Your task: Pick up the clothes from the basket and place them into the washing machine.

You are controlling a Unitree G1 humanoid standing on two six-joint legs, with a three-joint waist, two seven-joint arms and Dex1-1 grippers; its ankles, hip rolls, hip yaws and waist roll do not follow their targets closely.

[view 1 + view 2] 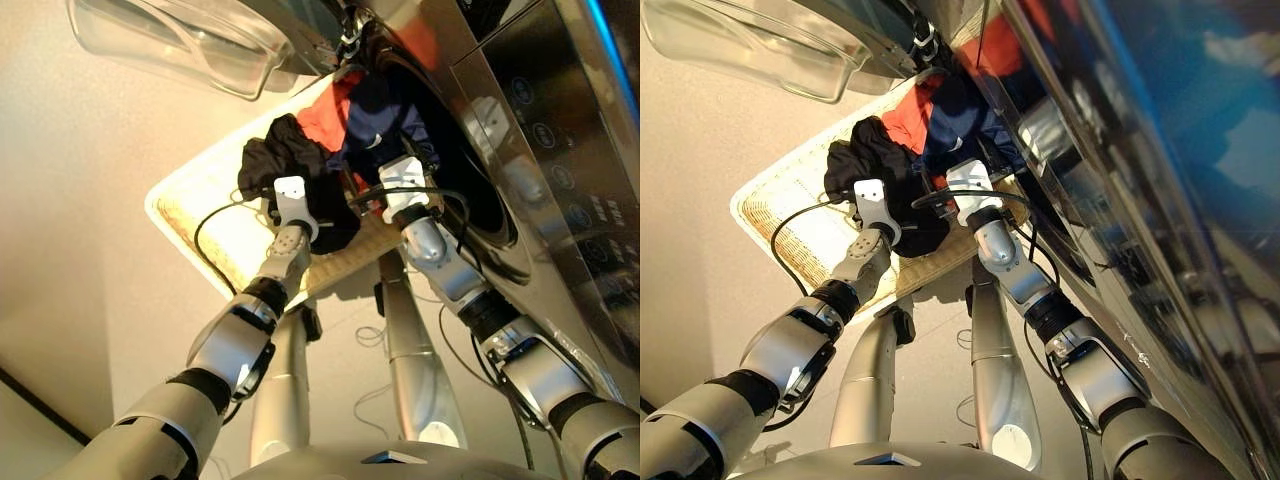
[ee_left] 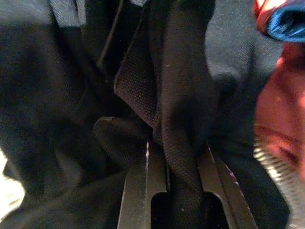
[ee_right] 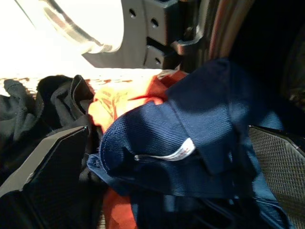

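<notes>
Beige floor carries the basket (image 1: 200, 215) beside the washing machine (image 1: 520, 200); left tool (image 2: 174, 181) clamps the black garment (image 1: 275, 160), right tool (image 3: 157, 157) spread around the navy garment (image 3: 200, 124); lifting comes next.

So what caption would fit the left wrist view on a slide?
Left gripper pinching a fold of the black garment, red-orange garment beside it.

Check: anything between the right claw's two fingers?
Yes. The navy garment lies between the wide-open fingers of the right claw, with red-orange cloth behind it. This shows in the right wrist view.
</notes>
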